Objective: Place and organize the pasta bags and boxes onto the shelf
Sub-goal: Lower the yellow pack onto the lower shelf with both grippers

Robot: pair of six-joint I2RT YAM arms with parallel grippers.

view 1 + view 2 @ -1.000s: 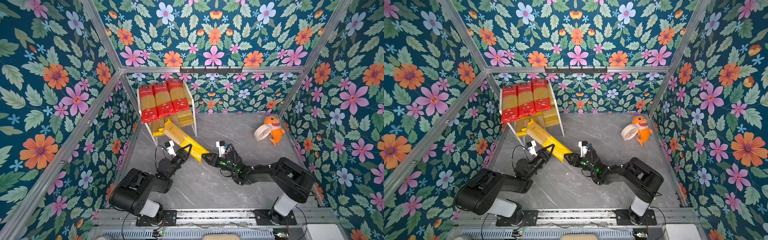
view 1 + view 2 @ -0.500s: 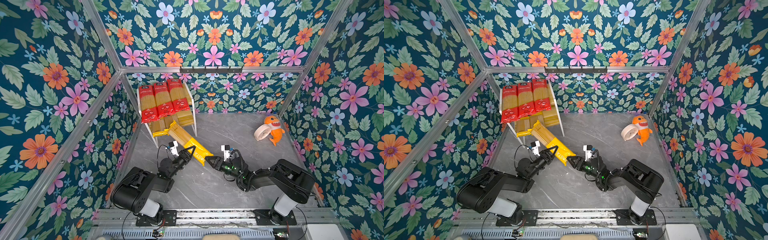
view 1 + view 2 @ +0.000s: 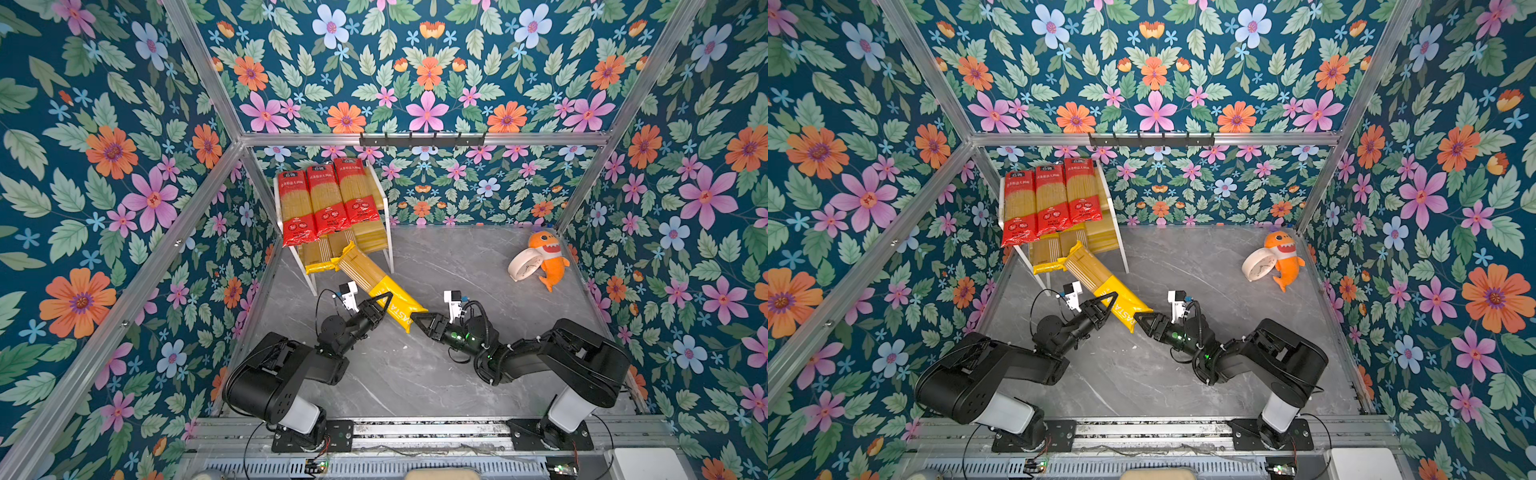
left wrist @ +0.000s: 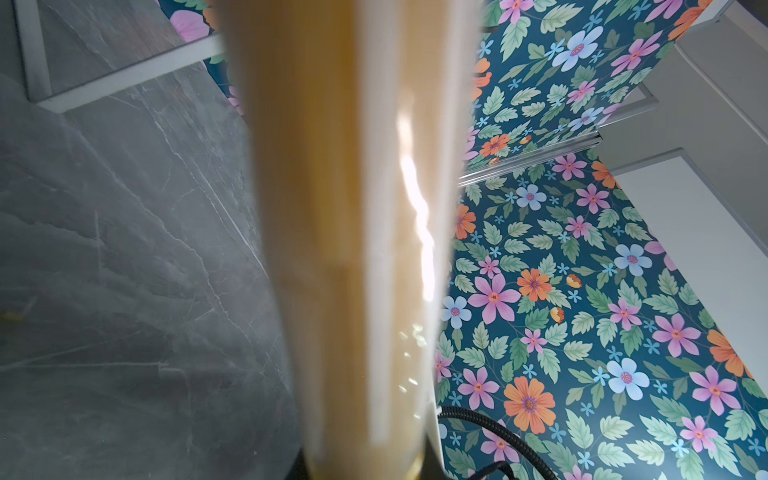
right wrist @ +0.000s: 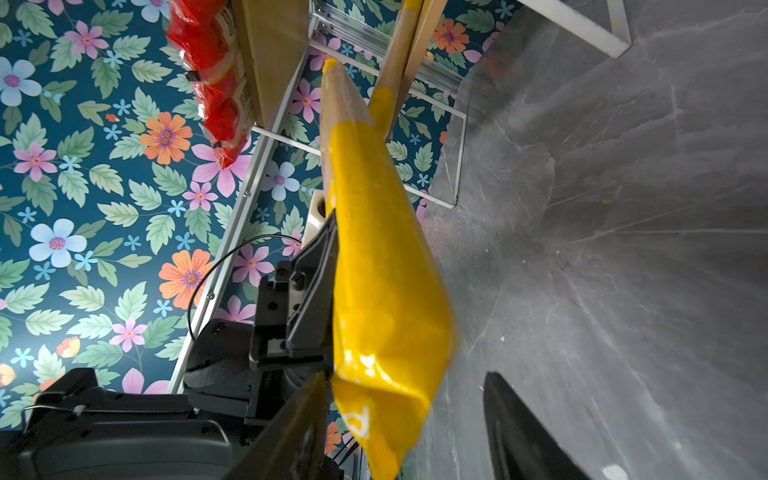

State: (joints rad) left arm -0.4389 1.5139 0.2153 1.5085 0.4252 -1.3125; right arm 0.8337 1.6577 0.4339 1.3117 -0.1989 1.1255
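The left hand (image 3: pixel 383 302) is clamped on the yellow spaghetti pack (image 3: pixel 374 276) near mid-length. The right hand (image 3: pixel 417 322), jaws apart, sits at the pack's lower end.

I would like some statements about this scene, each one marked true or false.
1. Three red pasta packs lie on the upper tier of the shelf. True.
2. The left hand is open and holds nothing. False: it is shut on the yellow pasta pack.
3. The plush shark lies beside a white round thing. True.
4. The right hand grips the plush shark. False: it is open, at that pack's near end.
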